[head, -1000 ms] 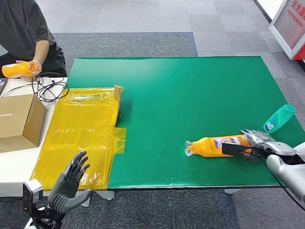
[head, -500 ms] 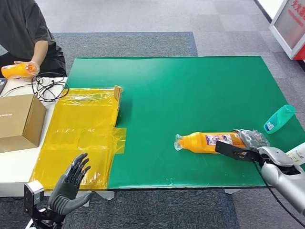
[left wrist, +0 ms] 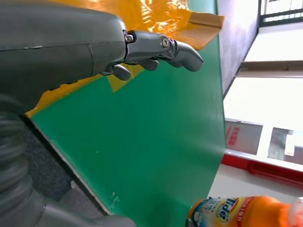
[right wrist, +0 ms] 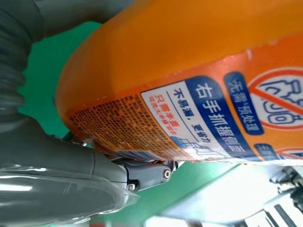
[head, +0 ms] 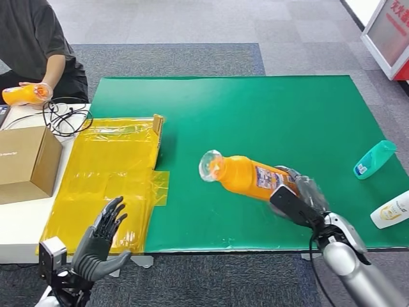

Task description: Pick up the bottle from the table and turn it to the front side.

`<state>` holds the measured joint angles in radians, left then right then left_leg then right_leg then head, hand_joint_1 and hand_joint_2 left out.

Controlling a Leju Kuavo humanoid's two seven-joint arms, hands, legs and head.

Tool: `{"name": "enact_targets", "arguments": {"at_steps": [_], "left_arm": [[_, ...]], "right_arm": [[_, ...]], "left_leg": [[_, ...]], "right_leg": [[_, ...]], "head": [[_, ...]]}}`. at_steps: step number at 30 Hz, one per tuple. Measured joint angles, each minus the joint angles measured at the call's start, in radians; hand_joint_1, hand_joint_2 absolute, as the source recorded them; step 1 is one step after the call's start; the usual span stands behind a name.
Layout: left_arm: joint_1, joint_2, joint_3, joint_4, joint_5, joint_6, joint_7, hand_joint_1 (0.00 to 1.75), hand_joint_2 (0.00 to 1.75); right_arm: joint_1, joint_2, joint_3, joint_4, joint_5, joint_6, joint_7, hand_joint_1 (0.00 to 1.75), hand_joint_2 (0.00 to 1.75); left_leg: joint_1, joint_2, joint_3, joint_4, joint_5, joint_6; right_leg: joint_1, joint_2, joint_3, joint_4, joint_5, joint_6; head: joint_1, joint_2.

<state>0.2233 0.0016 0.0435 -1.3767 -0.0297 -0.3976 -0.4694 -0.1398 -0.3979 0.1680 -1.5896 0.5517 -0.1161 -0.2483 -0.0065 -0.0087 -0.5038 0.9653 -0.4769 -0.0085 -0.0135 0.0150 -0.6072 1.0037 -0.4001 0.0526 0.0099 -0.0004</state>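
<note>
Bottle: the orange bottle [head: 246, 176] is off the green table [head: 270, 115], lifted above its near middle part and tilted, its clear-wrapped cap end pointing toward the yellow sheet; its base end sits in the right hand. In the right wrist view a printed label with blue and white panels shows on its side [right wrist: 200, 85]; in the left wrist view its orange body and label appear at the picture's edge [left wrist: 243, 213].
Right hand: the right hand [head: 296, 201] grasps the bottle at its base end, dark fingers wrapped over it, with crinkled clear film around the hand and the bottle's end.
Left hand: the left hand [head: 101, 240] holds nothing, fingers apart and raised, just off the near edge of the table beside the yellow sheet; the left wrist view shows its fingers [left wrist: 161, 47] stretched out above the green surface.
Yellow sheet: a glossy yellow plastic sheet [head: 106, 179] lies over the left part of the table, with a cardboard edge at its far corner.
Other bottles: a teal bottle [head: 375, 158] lies near the right edge of the table; a white bottle [head: 390, 212] lies nearer, at the same edge.
Side table: a cardboard box [head: 26, 163] and a coil of black cable [head: 65, 118] rest on the white surface at the left.
Person: a person in a dark top [head: 34, 38] sits at the far left, holding an orange bottle [head: 24, 94] of the same kind.
</note>
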Motion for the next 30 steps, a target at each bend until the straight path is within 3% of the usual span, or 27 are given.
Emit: {"name": "enact_targets", "arguments": {"at_steps": [6,12,18,30], "left_arm": [[-0.065,0.001,-0.053,-0.027,-0.019,0.002,0.010,0.00,1.75],[-0.153,0.005,-0.123,-0.031,-0.010,-0.008,0.028,0.00,1.75],[-0.245,0.006,-0.174,-0.026,0.034,-0.031,0.056,0.00,1.75],[-0.387,-0.010,-0.207,0.012,0.173,-0.049,0.126,0.00,1.75]], "right_arm": [[0.022,0.149,0.006,-0.028,-0.132,0.019,0.029,1.75,1.75],[0.020,0.237,0.037,-0.022,-0.193,0.027,0.040,1.75,1.75],[0.020,0.277,0.072,0.000,-0.235,0.040,0.042,1.75,1.75],[0.036,0.308,0.146,0.024,-0.216,0.015,0.035,1.75,1.75]], "left_leg": [[0.000,0.000,0.000,0.000,0.001,0.000],[0.000,0.000,0.000,0.000,0.001,0.000],[0.000,0.000,0.000,0.000,0.001,0.000],[0.000,0.000,0.000,0.000,0.002,-0.001]], "right_leg": [[0.000,0.000,0.000,0.000,0.000,0.000],[0.000,0.000,0.000,0.000,0.000,0.000],[0.000,0.000,0.000,0.000,0.000,0.000],[0.000,0.000,0.000,0.000,0.000,0.000]], "head": [[0.000,0.000],[0.000,0.000],[0.000,0.000],[0.000,0.000]]}}
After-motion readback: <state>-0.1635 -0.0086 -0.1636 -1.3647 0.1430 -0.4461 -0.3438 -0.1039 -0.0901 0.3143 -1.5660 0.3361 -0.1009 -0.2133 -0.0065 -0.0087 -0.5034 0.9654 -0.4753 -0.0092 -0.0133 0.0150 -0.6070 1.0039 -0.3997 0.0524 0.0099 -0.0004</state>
